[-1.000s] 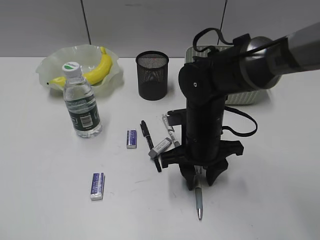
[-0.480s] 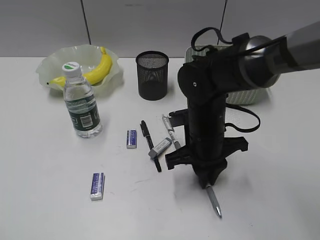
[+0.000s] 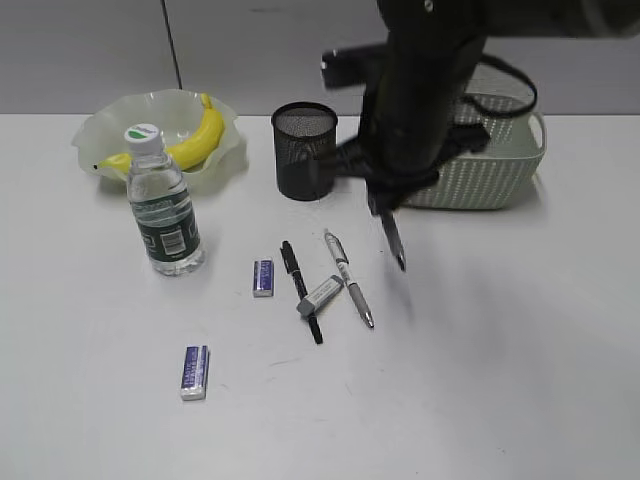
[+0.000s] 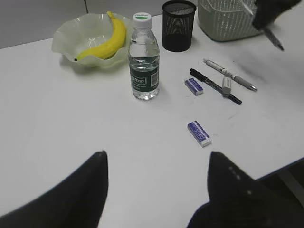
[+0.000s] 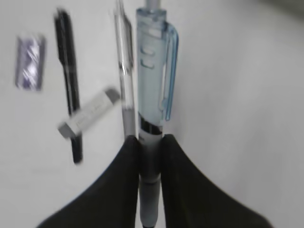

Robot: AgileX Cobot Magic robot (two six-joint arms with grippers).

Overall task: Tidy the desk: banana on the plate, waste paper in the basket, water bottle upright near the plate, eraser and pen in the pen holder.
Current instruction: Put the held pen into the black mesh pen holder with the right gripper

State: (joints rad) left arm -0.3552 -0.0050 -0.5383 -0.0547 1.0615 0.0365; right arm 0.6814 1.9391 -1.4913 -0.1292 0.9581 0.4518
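My right gripper (image 3: pixel 383 205) is shut on a pale blue pen (image 3: pixel 394 240) and holds it hanging in the air, right of the black mesh pen holder (image 3: pixel 305 151); the pen also shows in the right wrist view (image 5: pixel 152 90). On the desk (image 3: pixel 520 360) lie a black pen (image 3: pixel 301 290), a silver pen (image 3: pixel 348 278), a grey eraser (image 3: pixel 320 296) and two blue-wrapped erasers (image 3: pixel 263 277) (image 3: pixel 195 372). The banana (image 3: pixel 200 135) lies in the plate (image 3: pixel 95 135). The water bottle (image 3: pixel 162 203) stands upright in front of the plate. My left gripper (image 4: pixel 156 164) is open over bare desk. No waste paper shows.
The sage-green basket (image 3: pixel 500 165) stands at the back right, partly behind my right arm. A grey wall runs behind the desk. The desk's front edge shows at the lower right of the left wrist view (image 4: pixel 285 166).
My right gripper closed on the pale blue pen at the front of the desk, lifted it and carried it back towards the pen holder. The other things have not moved.
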